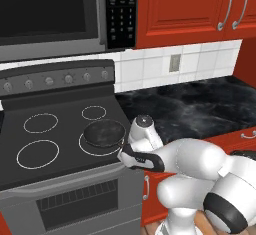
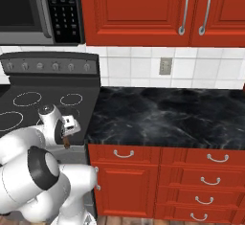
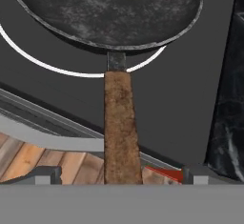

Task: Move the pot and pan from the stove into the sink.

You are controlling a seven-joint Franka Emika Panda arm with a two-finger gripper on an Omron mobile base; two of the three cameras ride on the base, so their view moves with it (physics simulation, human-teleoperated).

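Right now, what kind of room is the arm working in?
A home-style kitchen, rendered. A black glass stove with ring outlines carries a dark pan, a microwave hangs above it, and red cabinets flank a dark marbled countertop.

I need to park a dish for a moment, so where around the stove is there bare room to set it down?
The dark counter right of the stove, below the tiled wall, is bare. Three burner rings left and behind are free too. The front right ring is crowded: the pan sits there, with the open gripper at its handle.
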